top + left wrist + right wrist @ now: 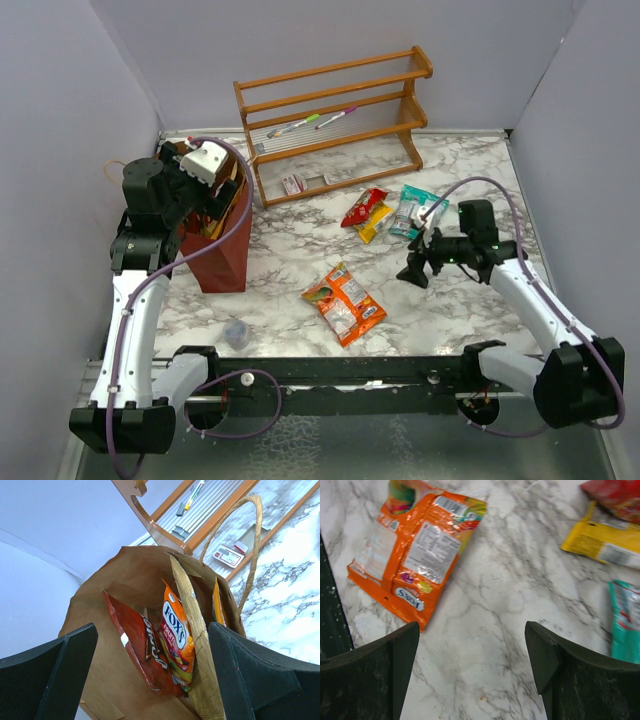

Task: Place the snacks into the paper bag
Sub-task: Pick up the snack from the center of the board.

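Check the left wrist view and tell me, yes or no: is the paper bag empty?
No, an orange Fox's packet and a red packet sit inside the paper bag.

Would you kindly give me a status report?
Left claw open over paper bag, snacks inside. Right claw open above table. Orange packet, three small packets outside. Path unobstructed.

marble table (290, 255), bag (222, 262) left, rack (335, 120) at back, cup (237, 333) up front, orange packet (344, 303) mid, red packet (365, 206), yellow packet (372, 228), teal packet (407, 213)
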### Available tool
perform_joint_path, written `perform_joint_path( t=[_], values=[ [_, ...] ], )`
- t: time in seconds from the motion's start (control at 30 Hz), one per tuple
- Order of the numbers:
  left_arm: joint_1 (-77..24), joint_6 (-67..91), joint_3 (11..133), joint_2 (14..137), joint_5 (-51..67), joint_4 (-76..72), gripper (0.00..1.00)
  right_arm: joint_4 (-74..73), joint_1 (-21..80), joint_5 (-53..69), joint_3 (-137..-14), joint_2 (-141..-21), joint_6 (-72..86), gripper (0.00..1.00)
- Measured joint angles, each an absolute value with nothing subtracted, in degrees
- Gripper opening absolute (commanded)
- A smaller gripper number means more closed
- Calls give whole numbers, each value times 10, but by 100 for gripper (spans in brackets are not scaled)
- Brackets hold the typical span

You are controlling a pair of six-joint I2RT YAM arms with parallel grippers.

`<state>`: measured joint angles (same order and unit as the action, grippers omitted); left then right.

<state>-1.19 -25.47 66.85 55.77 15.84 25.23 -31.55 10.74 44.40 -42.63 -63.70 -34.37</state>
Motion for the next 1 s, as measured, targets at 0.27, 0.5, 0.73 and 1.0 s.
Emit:
perform_joint_path(
  t=[0.27, 0.5, 0.73, 1.0],
  values=[
    [-12, -251, 668, 542, 158, 253, 97, -329, 247, 428, -427, -744, -382, 85],
    [-12, -247, 659, 539, 162, 249, 97, -297, 330, 364, -422, -796, -375, 81],
    [-12, -245, 651, 539, 173, 249, 97, -267, 382, 300, -419, -841, -354, 71],
    [-12, -209, 684, 542, 203, 248, 88, -237, 393, 265, -416, -850, -345, 45]
  ],
)
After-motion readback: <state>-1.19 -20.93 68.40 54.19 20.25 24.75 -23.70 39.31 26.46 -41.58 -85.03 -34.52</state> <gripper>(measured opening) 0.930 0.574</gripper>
